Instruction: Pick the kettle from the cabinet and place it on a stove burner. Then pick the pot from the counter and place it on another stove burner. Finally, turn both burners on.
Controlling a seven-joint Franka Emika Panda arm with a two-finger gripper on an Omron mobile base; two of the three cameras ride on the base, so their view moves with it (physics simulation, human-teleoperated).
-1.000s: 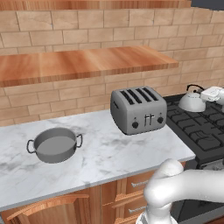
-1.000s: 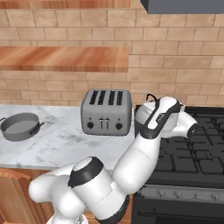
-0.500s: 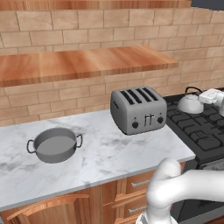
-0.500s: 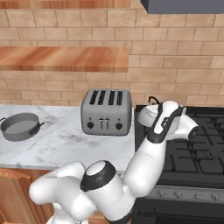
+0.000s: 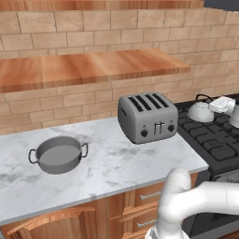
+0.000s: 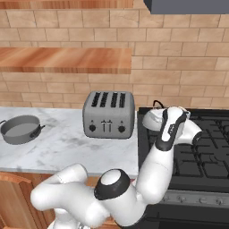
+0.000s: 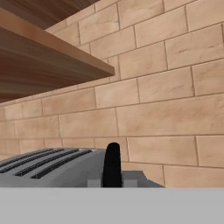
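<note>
Gripper [image 7: 112, 181] pinching kettle [image 5: 201, 111] handle over stove; pot [image 5: 58, 154] on counter in base views.

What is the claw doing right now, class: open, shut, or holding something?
Claw: shut on the kettle handle, over the stove.

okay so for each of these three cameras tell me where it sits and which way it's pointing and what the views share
Left base view: behind the arm, left side, looking forward and down at the counter, pot and toaster; white arm lower right.
Right base view: behind, right side, facing the stove; arm rises lower left to the kettle.
Hand view: on the hand, facing the brick wall; a black bar stands at the bottom.
Shared: the toaster appears in all three.
</note>
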